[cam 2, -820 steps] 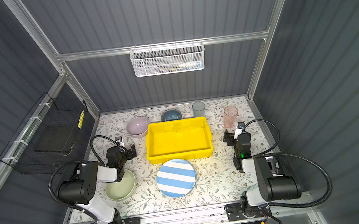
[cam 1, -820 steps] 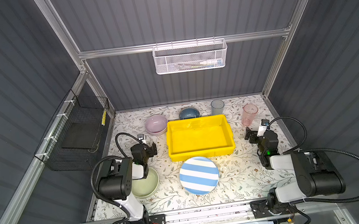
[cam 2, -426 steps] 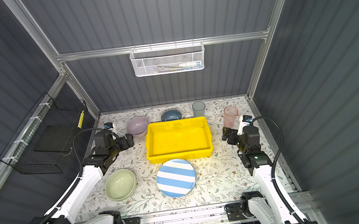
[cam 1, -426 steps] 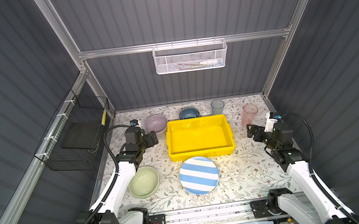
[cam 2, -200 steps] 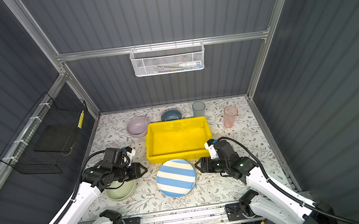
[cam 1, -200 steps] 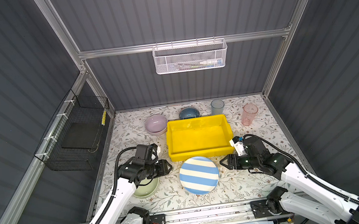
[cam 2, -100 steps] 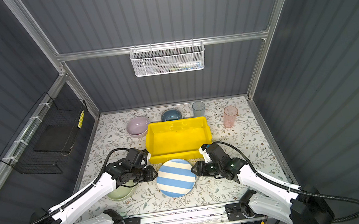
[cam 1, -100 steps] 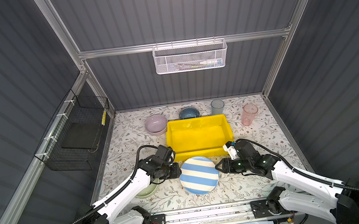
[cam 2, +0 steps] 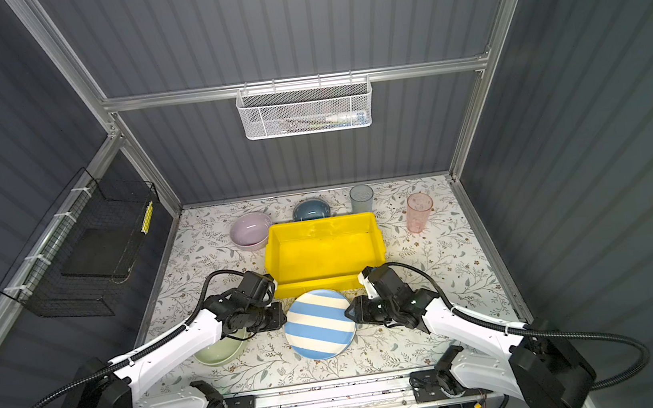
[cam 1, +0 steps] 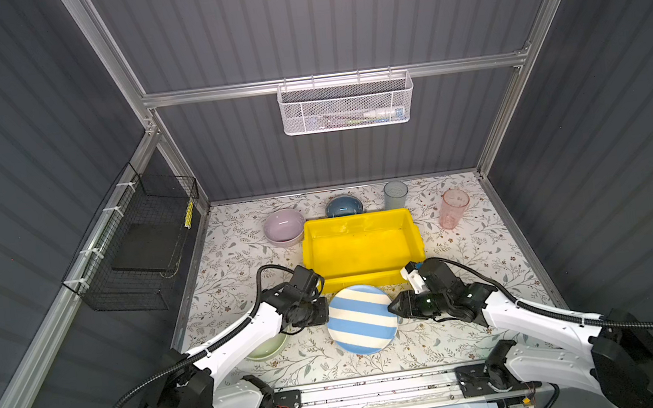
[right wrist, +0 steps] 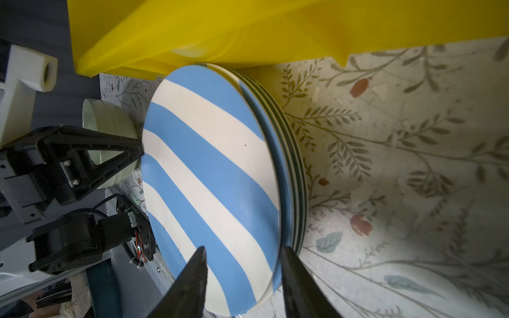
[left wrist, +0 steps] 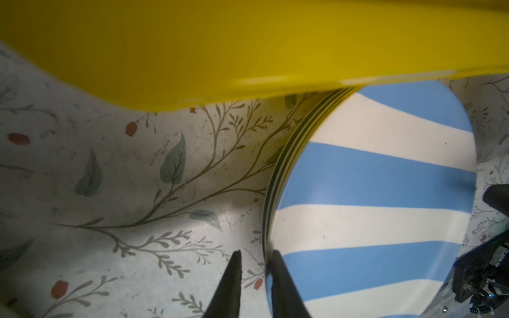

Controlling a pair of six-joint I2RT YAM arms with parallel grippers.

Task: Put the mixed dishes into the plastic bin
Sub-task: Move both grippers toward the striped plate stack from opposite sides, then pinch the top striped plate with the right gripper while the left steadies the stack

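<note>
Mia: Where did the blue-white striped plate (cam 1: 361, 320) lie?

Tom: Flat between the two sets of jaws, on top of a stack of dark-rimmed plates (right wrist: 297, 179) on the floral mat (cam 1: 453, 249). The left gripper (cam 1: 327, 313) was at one side of its rim and the right gripper (cam 1: 390, 309) at the opposite side.

Mia: How did the left jaws stand?

Tom: Narrow, only a slit of mat showing between them in the left wrist view. One finger (left wrist: 281, 280) lay across the striped rim; the other (left wrist: 232, 280) was on the mat side of the stack. Whether they pinched the rim could not be told.

Mia: And the right jaws?

Tom: Wider. In the right wrist view the plate's edge reached in between them: one finger (right wrist: 192, 278) stood over the striped face, the other (right wrist: 298, 280) down by the stack's rims. They stood well wider than that edge, so nothing was clamped.

Mia: Where was the yellow plastic bin (cam 1: 363, 281)?

Tom: Just beyond both grippers' tips, its near wall close to the plate's far edge.

Mia: And the other dishes?

Tom: The pale green bowl (cam 1: 268, 347) sat behind the left jaws, partly under that arm. The lilac bowl (cam 1: 283, 226), blue bowl (cam 1: 344, 206), translucent blue tumbler (cam 1: 396, 195) and pink tumbler (cam 1: 454, 207) stood past the bin, well apart from both jaws.
</note>
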